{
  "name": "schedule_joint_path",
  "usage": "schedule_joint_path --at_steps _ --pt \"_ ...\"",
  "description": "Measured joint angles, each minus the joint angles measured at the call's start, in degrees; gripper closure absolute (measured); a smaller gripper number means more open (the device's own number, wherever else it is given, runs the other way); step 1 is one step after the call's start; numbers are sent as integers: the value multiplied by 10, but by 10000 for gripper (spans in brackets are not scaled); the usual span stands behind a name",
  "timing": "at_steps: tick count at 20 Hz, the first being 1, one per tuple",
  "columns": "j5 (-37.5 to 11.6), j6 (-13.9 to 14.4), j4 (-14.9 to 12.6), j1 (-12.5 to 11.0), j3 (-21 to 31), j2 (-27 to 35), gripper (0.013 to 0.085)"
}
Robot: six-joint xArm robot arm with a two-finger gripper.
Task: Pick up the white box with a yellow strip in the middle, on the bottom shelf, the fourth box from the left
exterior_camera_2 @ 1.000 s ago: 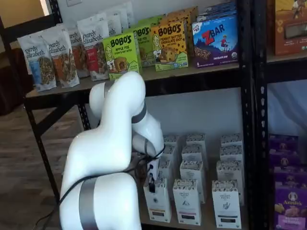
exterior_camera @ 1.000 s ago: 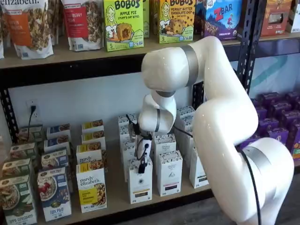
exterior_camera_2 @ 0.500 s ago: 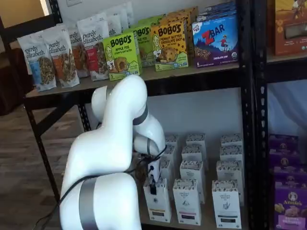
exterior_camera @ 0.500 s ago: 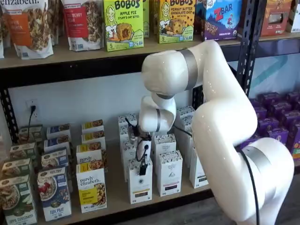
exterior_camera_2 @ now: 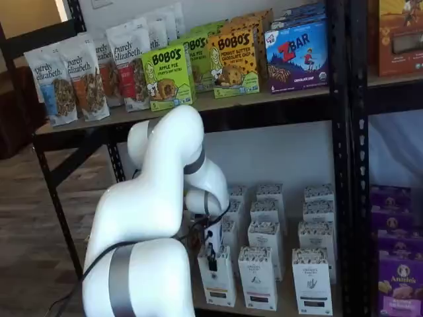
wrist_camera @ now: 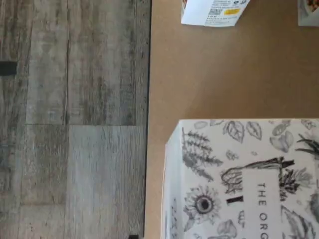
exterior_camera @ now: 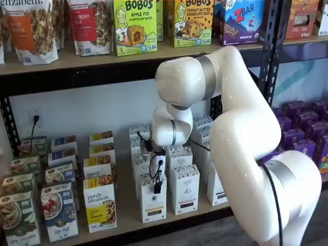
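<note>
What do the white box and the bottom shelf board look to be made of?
The white box: apparently matte printed cardboard, with crisp folded edges and line-drawn flowers on its top in the wrist view. The bottom shelf: smooth tan board, likely fibreboard or wood, without visible grain; its front rail looks like black metal.

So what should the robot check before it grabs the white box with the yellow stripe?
1. Right box: the tall white carton with a yellow strip stands at the front of its row, directly under the gripper. Ok.
2. Box upright: it stands straight on the tan wooden bottom shelf. Ok.
3. Fingers open: only a dark shape shows at the carton's top in both shelf views, with no visible gap. Cannot tell.
4. Room beside it: a similar white carton with a black strip stands close on one side. Cannot tell if a finger fits.
5. Over the top: the wrist view shows the carton's flower-printed top close below. Ok.
</note>
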Motion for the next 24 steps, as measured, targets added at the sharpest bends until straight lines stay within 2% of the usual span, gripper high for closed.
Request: schedule_joint_path --at_steps 15,17,19,20,22,24 --pt "2 -10 10 -1 -19 20 130" --pt "-1 -17 18 0 -21 22 130" --pt "1 -22 26 0 -24 24 210" --pt "2 -23 27 1 -25 25 210" --pt "1 -22 28 2 -26 26 290" --pt "2 -16 22 3 -27 26 290"
